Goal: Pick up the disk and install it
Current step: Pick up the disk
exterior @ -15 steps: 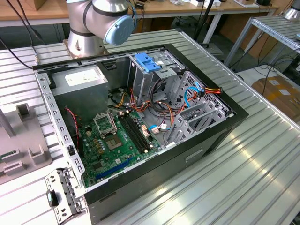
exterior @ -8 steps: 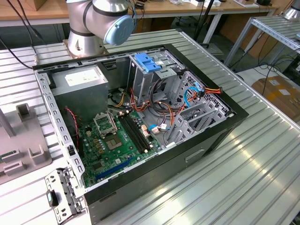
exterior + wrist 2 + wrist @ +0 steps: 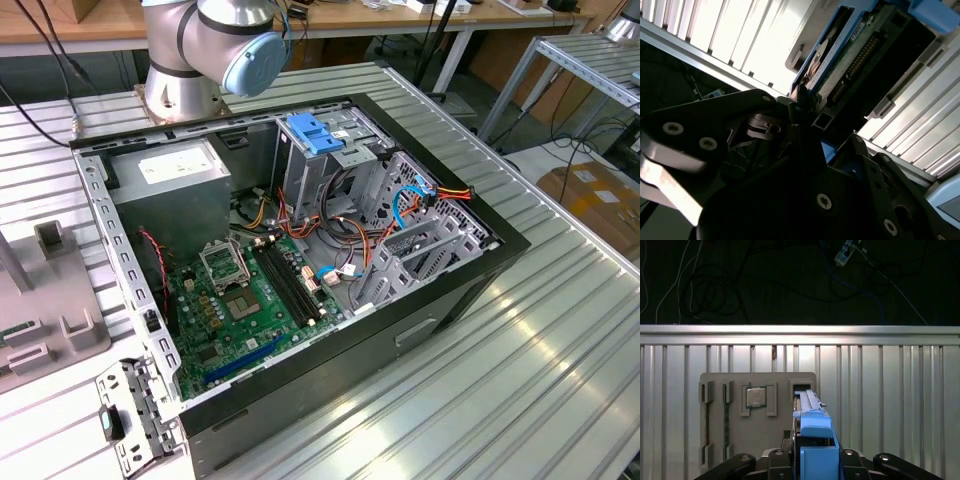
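Gripper [image 3: 817, 458] clenched on the disk [image 3: 813, 437], blue carrier frame edge-on btw. its fingers in first wrist view. Disk lies over grey fixture plate [image 3: 760, 435] on ribbed worktop [image 3: 890, 405], beside a seated CPU chip [image 3: 756, 397]; contact w/ plate cannot be told. Exterior view: open PC case [image 3: 330, 385], blue bracket [image 3: 315, 133] at far end, PSU [image 3: 175, 180] toward exterior view's left.
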Robot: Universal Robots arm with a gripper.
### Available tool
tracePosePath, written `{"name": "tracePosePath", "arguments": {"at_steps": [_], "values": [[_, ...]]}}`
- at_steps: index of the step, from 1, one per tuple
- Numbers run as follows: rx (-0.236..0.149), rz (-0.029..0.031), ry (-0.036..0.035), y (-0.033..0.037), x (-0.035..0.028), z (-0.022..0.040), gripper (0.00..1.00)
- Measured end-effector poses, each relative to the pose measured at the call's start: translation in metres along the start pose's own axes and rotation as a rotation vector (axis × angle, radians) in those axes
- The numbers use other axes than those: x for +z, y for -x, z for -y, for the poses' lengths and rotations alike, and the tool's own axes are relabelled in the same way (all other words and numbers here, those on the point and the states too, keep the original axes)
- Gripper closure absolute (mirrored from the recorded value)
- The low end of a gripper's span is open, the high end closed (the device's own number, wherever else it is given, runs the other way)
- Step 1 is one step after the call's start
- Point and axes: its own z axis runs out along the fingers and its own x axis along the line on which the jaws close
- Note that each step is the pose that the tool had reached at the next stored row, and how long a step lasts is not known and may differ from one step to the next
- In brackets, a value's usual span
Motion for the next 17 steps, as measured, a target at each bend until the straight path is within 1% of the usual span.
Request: {"name": "tracePosePath", "arguments": {"at_steps": [17], "values": [[0.000,0.0000,-0.0001,0.0004,-0.0099,-0.0005,0.63]]}}
